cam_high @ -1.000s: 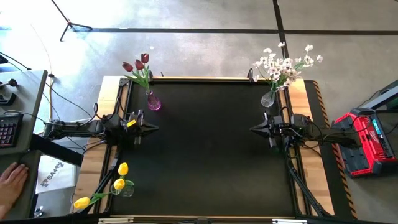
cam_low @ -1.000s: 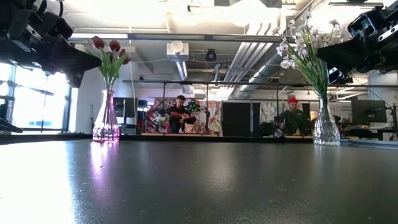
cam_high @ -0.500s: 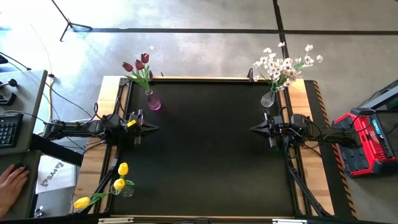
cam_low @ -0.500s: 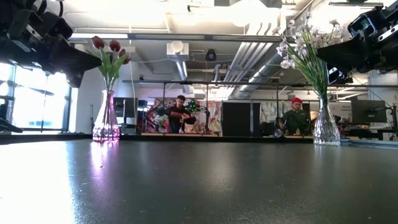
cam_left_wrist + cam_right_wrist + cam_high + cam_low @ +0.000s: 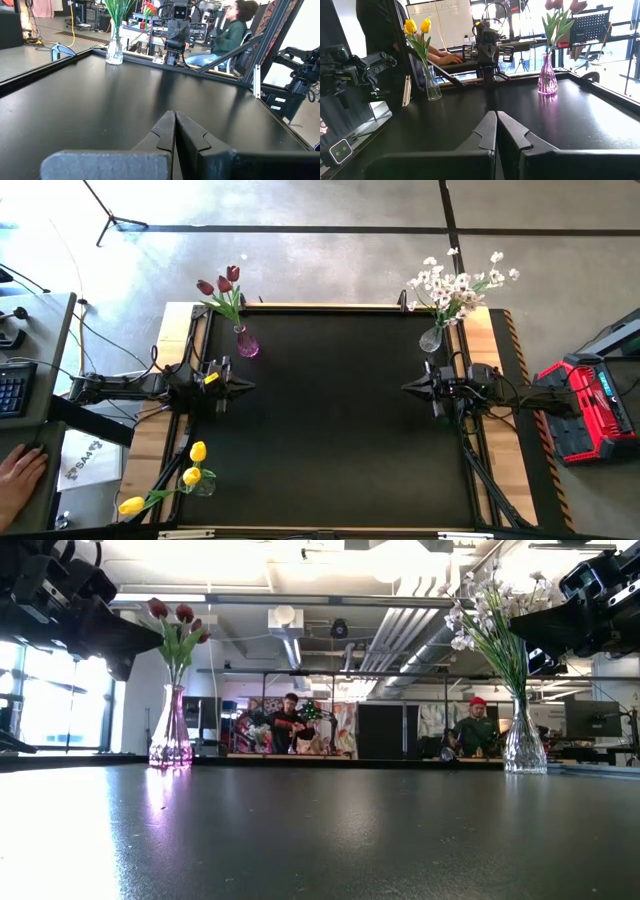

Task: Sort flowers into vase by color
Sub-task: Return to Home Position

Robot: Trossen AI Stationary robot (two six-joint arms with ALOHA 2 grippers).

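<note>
Dark red tulips (image 5: 222, 284) stand in a pink vase (image 5: 247, 345) at the table's far left. White blossom sprays (image 5: 458, 283) stand in a clear vase (image 5: 431, 339) at the far right. Yellow tulips (image 5: 194, 464) stand in a clear vase (image 5: 204, 485) at the near left. My left gripper (image 5: 252, 386) hovers shut at the table's left edge, holding nothing. At the right edge my right gripper (image 5: 405, 388) is shut too, with nothing in it. Both point level toward the table's middle.
The black tabletop (image 5: 335, 420) lies between the two grippers. A person's hand (image 5: 18, 476) rests at a desk left of the table. A red case (image 5: 590, 405) sits on the floor at the right. People sit in the room beyond the table.
</note>
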